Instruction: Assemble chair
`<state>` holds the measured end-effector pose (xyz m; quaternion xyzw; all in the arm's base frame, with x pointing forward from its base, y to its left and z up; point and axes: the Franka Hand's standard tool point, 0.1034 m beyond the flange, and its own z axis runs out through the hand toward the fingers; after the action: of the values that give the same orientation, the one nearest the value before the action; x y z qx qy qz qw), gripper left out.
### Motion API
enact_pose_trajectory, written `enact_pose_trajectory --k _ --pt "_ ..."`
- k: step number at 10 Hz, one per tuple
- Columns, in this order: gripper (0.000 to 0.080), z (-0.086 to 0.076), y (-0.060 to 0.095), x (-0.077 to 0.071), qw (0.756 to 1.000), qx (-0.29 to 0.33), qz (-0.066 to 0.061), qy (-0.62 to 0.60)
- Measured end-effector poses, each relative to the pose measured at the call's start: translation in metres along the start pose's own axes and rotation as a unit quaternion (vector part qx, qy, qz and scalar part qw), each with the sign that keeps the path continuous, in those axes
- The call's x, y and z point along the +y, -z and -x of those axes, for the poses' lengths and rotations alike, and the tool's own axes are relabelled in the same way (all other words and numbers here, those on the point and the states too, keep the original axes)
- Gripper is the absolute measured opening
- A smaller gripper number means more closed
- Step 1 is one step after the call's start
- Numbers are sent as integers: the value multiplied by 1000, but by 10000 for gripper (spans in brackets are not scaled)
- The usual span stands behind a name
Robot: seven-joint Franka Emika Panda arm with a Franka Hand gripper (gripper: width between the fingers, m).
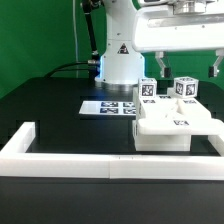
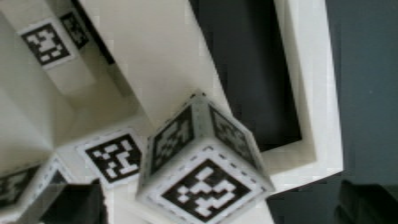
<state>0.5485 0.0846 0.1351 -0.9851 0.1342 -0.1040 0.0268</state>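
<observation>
The partly built white chair [image 1: 165,128] stands at the exterior view's right: a blocky slab with two short tagged posts upright on it, one post [image 1: 148,90] nearer the middle and one post [image 1: 186,88] further right. My gripper [image 1: 185,66] hangs open just above the right post, with a dark finger on each side. In the wrist view the gripper [image 2: 214,205] straddles that tagged post [image 2: 210,165]; the dark fingers [image 2: 68,203] stand apart from its sides. More tagged white chair surfaces [image 2: 112,157] and a white edge [image 2: 302,60] lie below.
The marker board [image 1: 108,107] lies flat on the black table, left of the chair. The long white border wall [image 1: 60,160] runs along the front and turns back at the left. The robot's base [image 1: 118,60] stands behind the board.
</observation>
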Motion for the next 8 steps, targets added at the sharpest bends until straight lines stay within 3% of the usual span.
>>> enact_pose_trajectory --k 4,6,8 --pt "649 2 -1 2 1000 -19 2 10" --pt "649 5 2 2 995 -104 3 9" --pt "649 5 3 5 991 -134 6 3"
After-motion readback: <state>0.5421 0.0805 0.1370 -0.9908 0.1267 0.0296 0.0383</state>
